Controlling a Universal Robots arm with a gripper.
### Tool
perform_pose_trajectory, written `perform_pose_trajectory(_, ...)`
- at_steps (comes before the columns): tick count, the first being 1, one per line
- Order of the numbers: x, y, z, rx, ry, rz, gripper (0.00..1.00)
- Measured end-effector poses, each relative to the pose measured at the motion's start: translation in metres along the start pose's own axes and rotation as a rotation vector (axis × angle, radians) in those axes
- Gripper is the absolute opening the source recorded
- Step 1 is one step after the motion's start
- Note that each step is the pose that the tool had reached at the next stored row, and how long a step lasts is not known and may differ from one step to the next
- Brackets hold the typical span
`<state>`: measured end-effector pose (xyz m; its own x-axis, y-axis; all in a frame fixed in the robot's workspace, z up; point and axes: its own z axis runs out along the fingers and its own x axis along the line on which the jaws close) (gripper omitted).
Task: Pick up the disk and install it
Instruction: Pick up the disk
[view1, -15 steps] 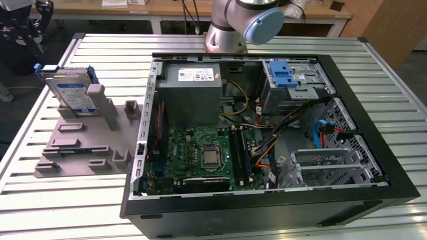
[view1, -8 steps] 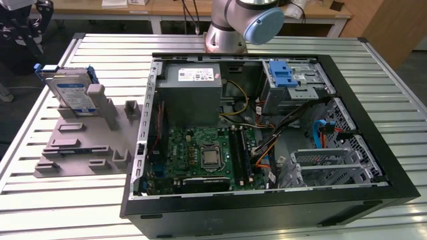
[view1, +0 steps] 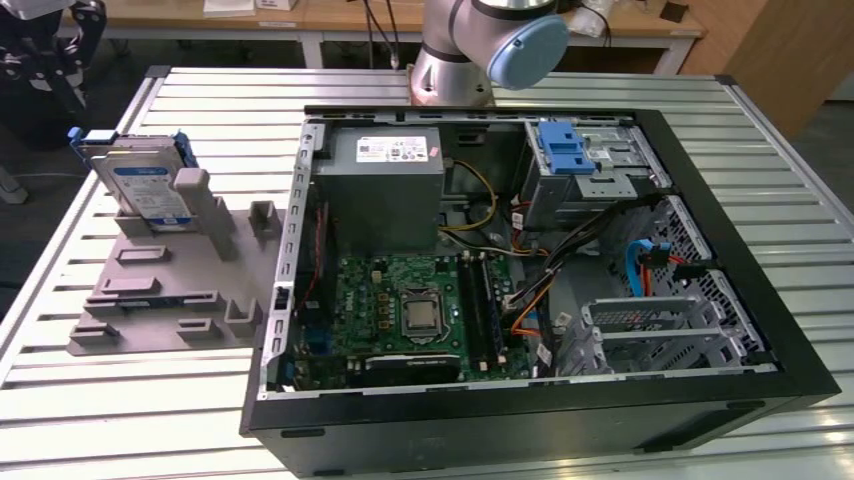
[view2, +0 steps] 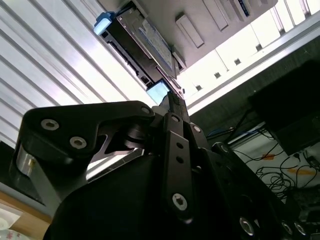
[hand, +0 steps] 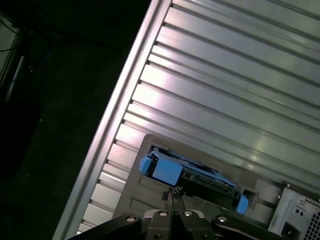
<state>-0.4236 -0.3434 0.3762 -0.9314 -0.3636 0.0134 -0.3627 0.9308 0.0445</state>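
Disk (view1: 140, 182) stands on edge in a grey stand (view1: 160, 300) on the slatted counter (view1: 120, 410), to the exterior view's left of the open computer case (view1: 534, 415). In the first wrist view the pincer (hand: 170, 196) points down at it, well apart, tips drawn together, nothing held.

Judgement: rigid metal body, fairly heavy for its size. Smooth faces likely slippery. Shock-sensitive, so no knocks. Best hold looks to be across the two flat faces near the exposed upper edge, off the blue carrier (hand: 161, 170), which may flex.
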Motion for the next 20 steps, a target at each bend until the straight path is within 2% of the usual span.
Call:
perform_pose_trajectory(3, 0.0003, 0.0001, 0.0000, 0.0004, 0.0013, -0.029, 0.11)
perform_pose_trajectory(13, 0.0005, 0.0002, 0.0000, 0.0022, 0.0074, -0.167, 0.11)
perform_pose_trajectory(20, 0.0005, 0.0002, 0.0000, 0.0024, 0.0079, -0.176, 0.11)
